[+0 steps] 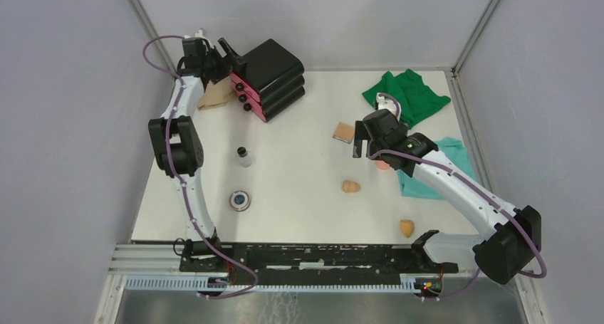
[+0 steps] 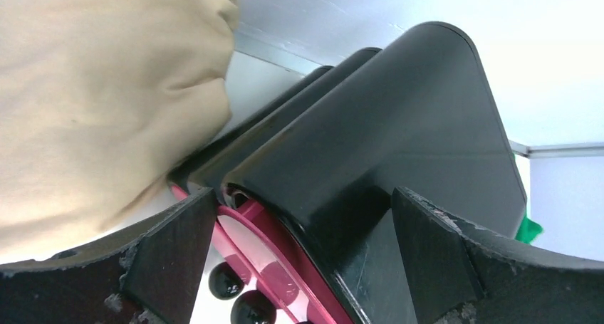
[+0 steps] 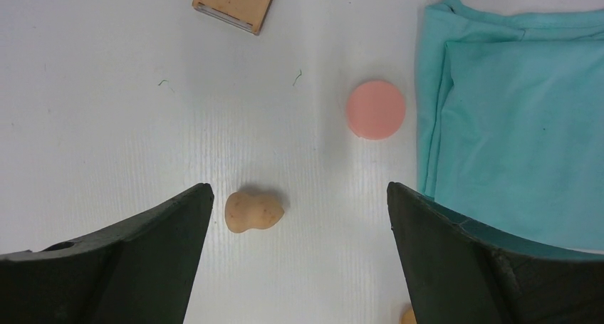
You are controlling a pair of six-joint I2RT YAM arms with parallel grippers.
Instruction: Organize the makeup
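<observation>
**A:** Left tool?
**B:** Spread wide, empty, at the box by its pink drawers, probably to open one.
**A:** Right tool?
**B:** Open too, over a sponge and pink piece loose on the worktop.

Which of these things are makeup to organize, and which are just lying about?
Makeup: sponge, second sponge, square pad, pink round piece, small jar, round compact.
Lying about: beige cloth, green cloth, teal cloth.
Organizer: black drawer box.
</observation>
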